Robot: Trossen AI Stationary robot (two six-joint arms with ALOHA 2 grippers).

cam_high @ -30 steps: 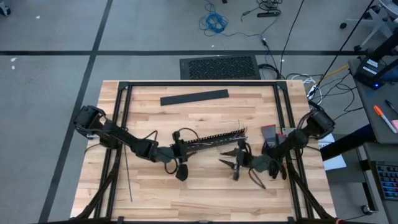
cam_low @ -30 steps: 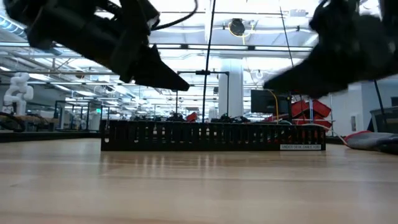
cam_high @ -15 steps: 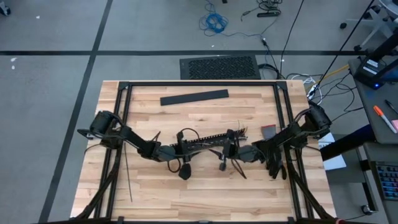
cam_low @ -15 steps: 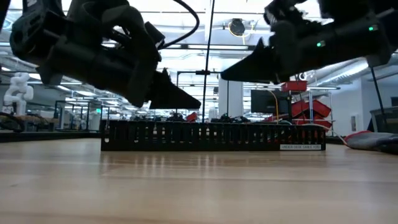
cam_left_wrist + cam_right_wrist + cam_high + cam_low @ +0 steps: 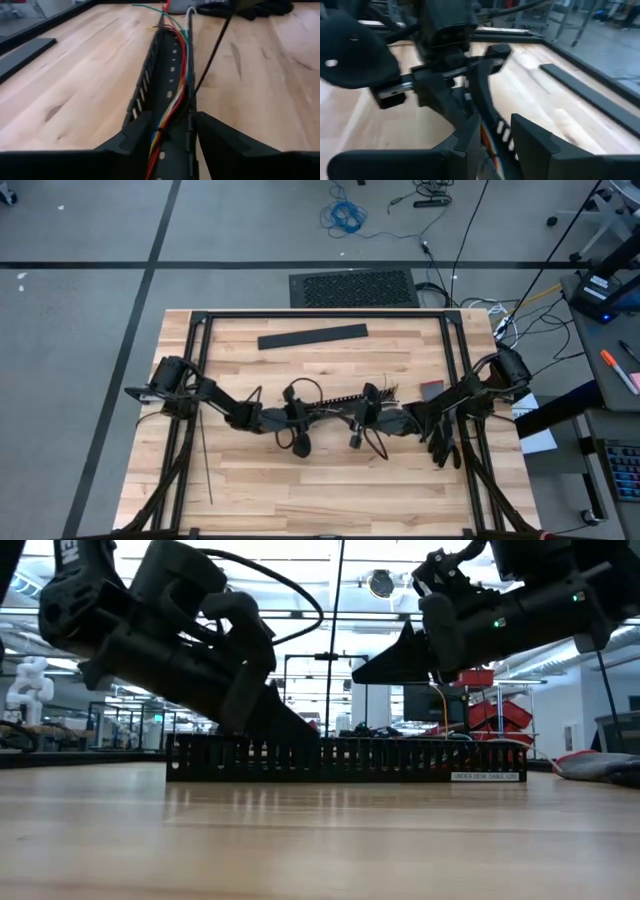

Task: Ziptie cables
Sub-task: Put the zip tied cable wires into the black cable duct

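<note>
My left gripper (image 5: 170,131) sits low over the left end of the long black slotted duct (image 5: 335,405) at the middle of the counter (image 5: 300,490). Its two fingers (image 5: 137,132) straddle the duct, one on each outer wall, apart from each other; I cannot tell whether they press the walls. The cables (image 5: 175,80), red, yellow, blue and white wires, lie inside the duct channel and run between those fingers toward the far end, where green and white ends splay out. A thin black strand (image 5: 212,55) crosses above the channel on a slant.

My right gripper (image 5: 492,130) is over the right end of the same duct, facing the left gripper. Its fingers (image 5: 532,137) are likewise apart, with the duct and coloured wires below them; whether it clamps anything I cannot tell.

Further out, thin dark zipties (image 5: 203,460) lie near the counter's left edge, well apart from both grippers. A flat black bar (image 5: 312,336) rests near the far edge.
</note>
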